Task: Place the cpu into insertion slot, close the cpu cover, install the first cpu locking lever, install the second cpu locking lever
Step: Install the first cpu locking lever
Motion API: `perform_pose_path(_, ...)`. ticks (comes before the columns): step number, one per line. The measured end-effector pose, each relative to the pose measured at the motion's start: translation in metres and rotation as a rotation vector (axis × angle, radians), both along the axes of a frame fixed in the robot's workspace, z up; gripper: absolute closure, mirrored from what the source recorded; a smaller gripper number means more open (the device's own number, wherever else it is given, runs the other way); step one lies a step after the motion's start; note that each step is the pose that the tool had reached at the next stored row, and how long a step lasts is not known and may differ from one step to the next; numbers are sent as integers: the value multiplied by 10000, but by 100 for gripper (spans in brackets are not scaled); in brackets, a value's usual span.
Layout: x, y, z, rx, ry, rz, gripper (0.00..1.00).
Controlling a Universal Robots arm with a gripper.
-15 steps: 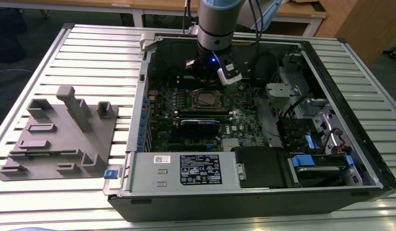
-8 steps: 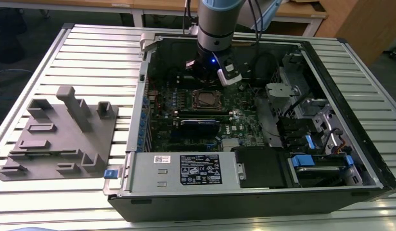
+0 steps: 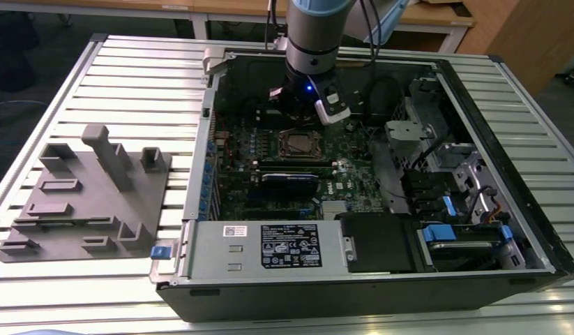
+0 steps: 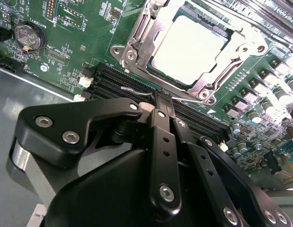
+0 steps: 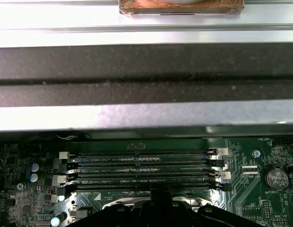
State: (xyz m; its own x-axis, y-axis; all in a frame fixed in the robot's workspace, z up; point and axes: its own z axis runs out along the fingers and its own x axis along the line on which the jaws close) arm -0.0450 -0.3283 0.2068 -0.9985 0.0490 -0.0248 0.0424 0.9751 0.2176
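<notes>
While the chip point(image 4: 189, 47) is sitting under its lowered cover point(image 4: 222, 66) just ahead, your pinched-shut gripper point(image 4: 161, 95) is touching a lever point(image 4: 134, 90).

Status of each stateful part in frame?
cpu: seated in insertion slot.
cpu cover: closed over cpu.
locking lever: wire sticking out, apparently unlatched.
end effector: shut, tip at the lever.
memory slots: empty.
computer case: open, side panel off.
</notes>
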Motion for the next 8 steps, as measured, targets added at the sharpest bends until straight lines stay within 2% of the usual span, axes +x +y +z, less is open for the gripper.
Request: perform_pose_path(8, 0, 0, -4, 0, 0, -233, 89)
